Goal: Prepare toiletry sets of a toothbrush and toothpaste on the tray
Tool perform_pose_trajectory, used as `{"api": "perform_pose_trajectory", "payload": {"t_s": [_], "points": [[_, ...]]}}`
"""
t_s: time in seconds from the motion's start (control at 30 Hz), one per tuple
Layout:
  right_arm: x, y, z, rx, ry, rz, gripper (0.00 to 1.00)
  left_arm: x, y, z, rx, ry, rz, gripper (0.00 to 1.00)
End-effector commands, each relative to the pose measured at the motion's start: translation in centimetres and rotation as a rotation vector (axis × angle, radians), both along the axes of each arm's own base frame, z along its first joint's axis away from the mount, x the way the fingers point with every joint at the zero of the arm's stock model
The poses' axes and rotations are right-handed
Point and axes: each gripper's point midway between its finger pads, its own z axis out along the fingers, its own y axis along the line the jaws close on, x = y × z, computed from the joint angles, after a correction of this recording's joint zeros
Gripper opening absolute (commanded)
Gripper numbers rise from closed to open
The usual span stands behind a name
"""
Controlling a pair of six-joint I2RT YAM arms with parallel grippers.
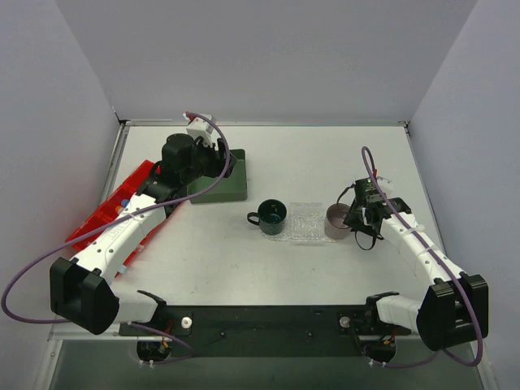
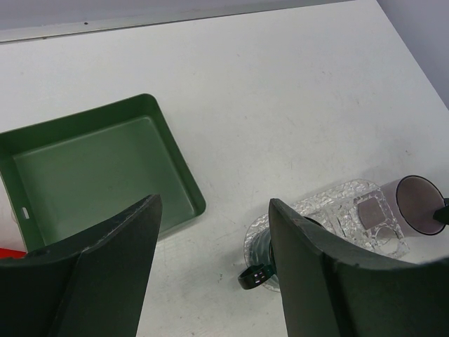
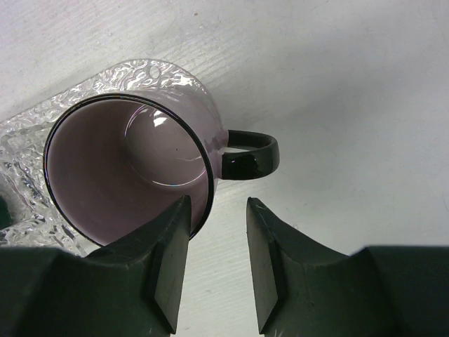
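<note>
The clear textured tray (image 1: 307, 221) lies mid-table; it also shows in the left wrist view (image 2: 333, 203) and the right wrist view (image 3: 28, 144). A dark green mug (image 1: 272, 215) stands at its left end and a mauve mug (image 1: 336, 222) at its right end. My left gripper (image 1: 221, 160) is open and empty, high over the back right part of the green box. My right gripper (image 3: 217, 260) is open and empty, just right of the mauve mug (image 3: 126, 168), near its black handle (image 3: 251, 154). No toothbrush or toothpaste can be made out in any view.
The dark green square box (image 2: 98, 168) sits empty at the back left. A red bin (image 1: 110, 215) lies along the left edge, largely under my left arm. White walls close the table on three sides.
</note>
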Motion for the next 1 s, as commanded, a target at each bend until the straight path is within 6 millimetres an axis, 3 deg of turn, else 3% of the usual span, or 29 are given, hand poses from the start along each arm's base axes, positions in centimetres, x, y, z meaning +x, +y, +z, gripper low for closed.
{"api": "perform_pose_trajectory", "payload": {"t_s": [0.0, 0.7, 0.97], "points": [[0.3, 0.0, -0.4, -0.007, 0.0, -0.013, 0.31, 0.3, 0.0, 0.9, -0.013, -0.032, -0.001, 0.72], [1.5, -0.1, -0.4, -0.033, 0.007, -0.003, 0.06, 0.4, 0.2, 0.8, -0.003, -0.034, 0.006, 0.72], [2.0, -0.2, -0.1, -0.053, 0.004, 0.009, 0.04, 0.4, 0.2, 0.8, -0.002, -0.033, 0.007, 0.72]]}}
